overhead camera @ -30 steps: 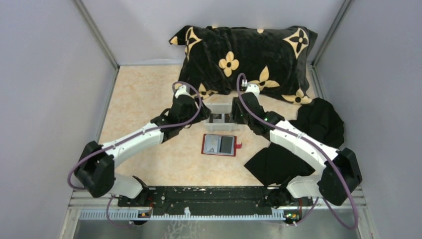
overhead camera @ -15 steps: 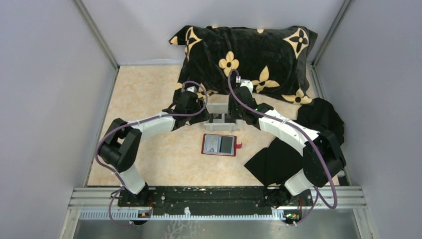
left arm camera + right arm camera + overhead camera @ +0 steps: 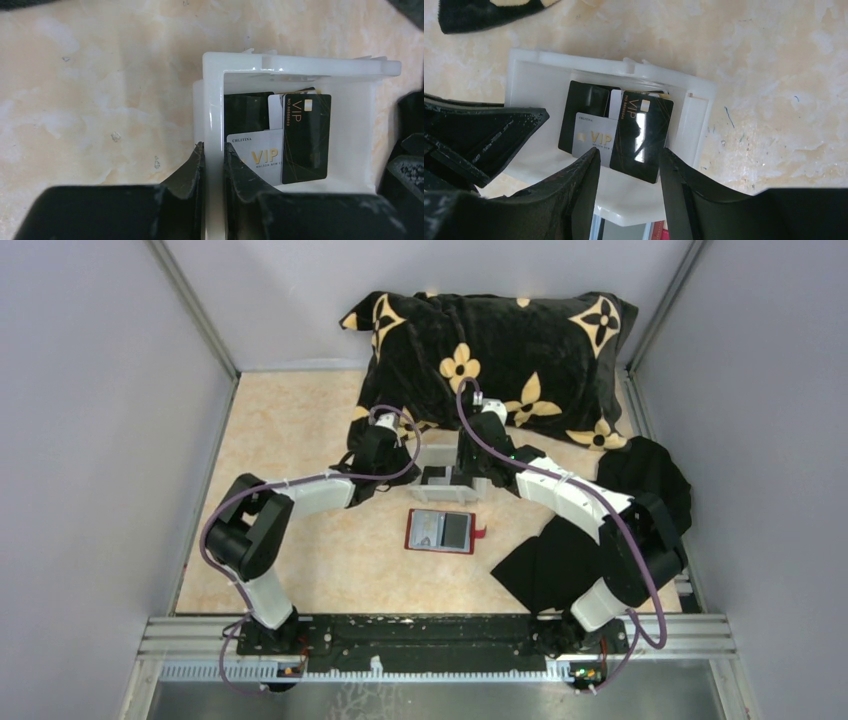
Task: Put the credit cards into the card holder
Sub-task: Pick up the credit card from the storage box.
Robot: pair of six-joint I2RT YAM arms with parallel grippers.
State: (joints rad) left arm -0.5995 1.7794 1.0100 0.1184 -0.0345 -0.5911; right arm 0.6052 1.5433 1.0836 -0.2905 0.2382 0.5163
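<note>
White tray (image 3: 300, 67), clamped at its wall by the left gripper (image 3: 214, 150), holds the credit cards (image 3: 257, 157) beyond the open red card holder (image 3: 440, 531); the half-open, empty right gripper (image 3: 629, 155) should straddle the black VIP card (image 3: 641, 130) squarely.

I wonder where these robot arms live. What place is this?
Likely a robot testing booth: grey walls box in a table, left arm and right arm are bolted to a metal rail, and a white tray holds VIP cards.

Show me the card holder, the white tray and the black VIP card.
card holder (image 3: 440, 531): top external view, open inner pockets.
white tray (image 3: 300, 67): left wrist view, far wall.
black VIP card (image 3: 306, 142): left wrist view, card's face.
</note>
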